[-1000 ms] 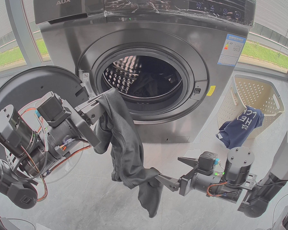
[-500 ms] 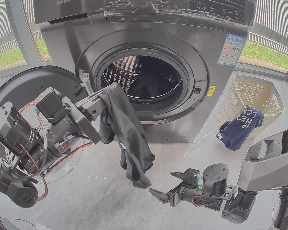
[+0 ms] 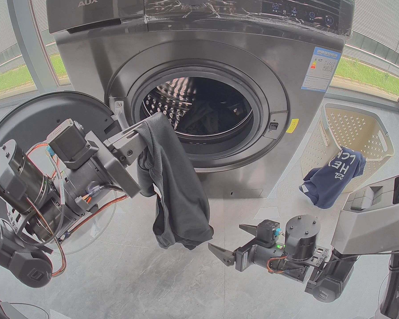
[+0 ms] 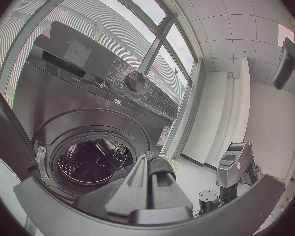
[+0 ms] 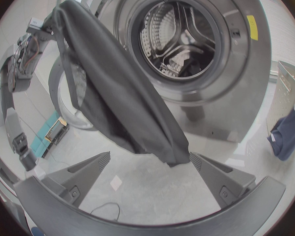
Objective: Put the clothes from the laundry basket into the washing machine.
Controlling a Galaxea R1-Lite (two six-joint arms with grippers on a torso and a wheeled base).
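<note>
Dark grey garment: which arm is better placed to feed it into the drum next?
Left. The left end effector is shut on the dark grey garment beside the rim of the open drum. The right end effector hangs open and empty, low, by the garment's hanging end, farther from the opening.

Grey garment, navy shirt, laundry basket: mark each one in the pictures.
grey garment point(image 3: 177, 187), head view, on its hanging middle fold.
navy shirt point(image 3: 333, 180), head view, on the printed cloth.
laundry basket point(image 3: 361, 129), head view, on its perforated inner wall.
</note>
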